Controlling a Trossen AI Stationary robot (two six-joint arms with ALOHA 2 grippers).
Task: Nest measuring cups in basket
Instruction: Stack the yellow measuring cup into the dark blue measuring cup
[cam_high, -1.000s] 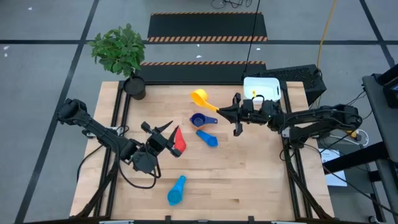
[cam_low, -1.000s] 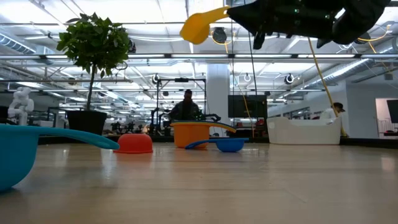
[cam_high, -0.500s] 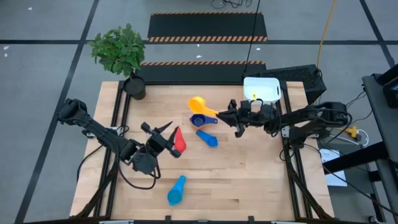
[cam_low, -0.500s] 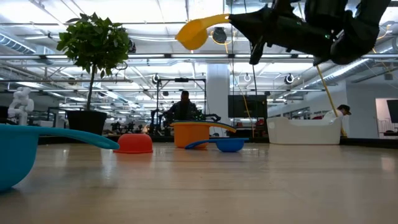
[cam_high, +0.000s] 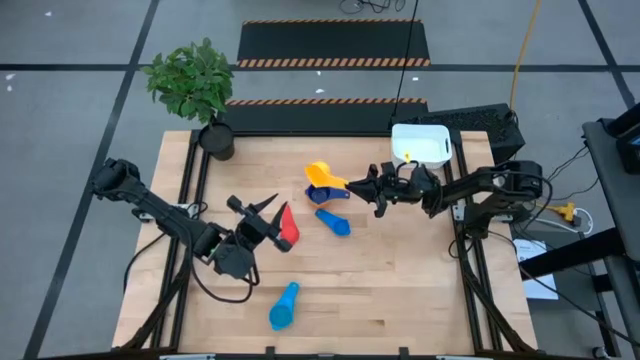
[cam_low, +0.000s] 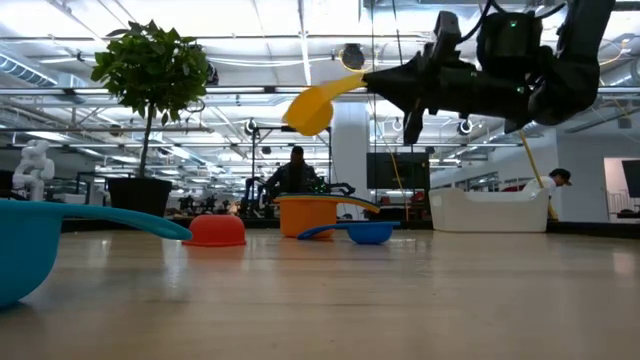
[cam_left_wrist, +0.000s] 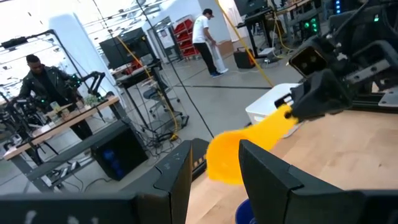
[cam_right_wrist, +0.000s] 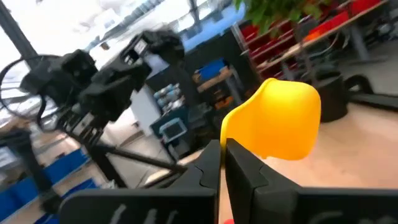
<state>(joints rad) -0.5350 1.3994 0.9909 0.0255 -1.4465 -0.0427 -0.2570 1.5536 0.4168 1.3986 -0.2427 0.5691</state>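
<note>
**Yellow cup held by its handle above the cluster of cups**

The right gripper (cam_high: 362, 183) is clamped tight on the handle of the yellow plastic measuring cup (cam_high: 319, 174), with the scoop end sticking out to the left beyond the fingertips. In the low view the cup (cam_low: 309, 110) hangs well above the table, directly over the orange plastic measuring cup (cam_low: 306, 216) and the dark blue plastic measuring cup (cam_low: 368, 232).

The white rectangular plastic basket (cam_high: 421, 146) sits at the far right of the wooden table (cam_high: 400, 280), behind the right arm's wrist, so the cup is on the opposite side of the gripper from it.

Risks, as I judge them: the grip is only on a thin handle, so the bowl could swing or slip if the arm turns quickly. A descent here would land it on the cups below rather than in the basket.

The left gripper (cam_high: 262, 208) rests at the near left, fingers part-way apart, well above the red plastic measuring cup (cam_high: 287, 226); it does not grip that cup.
</note>
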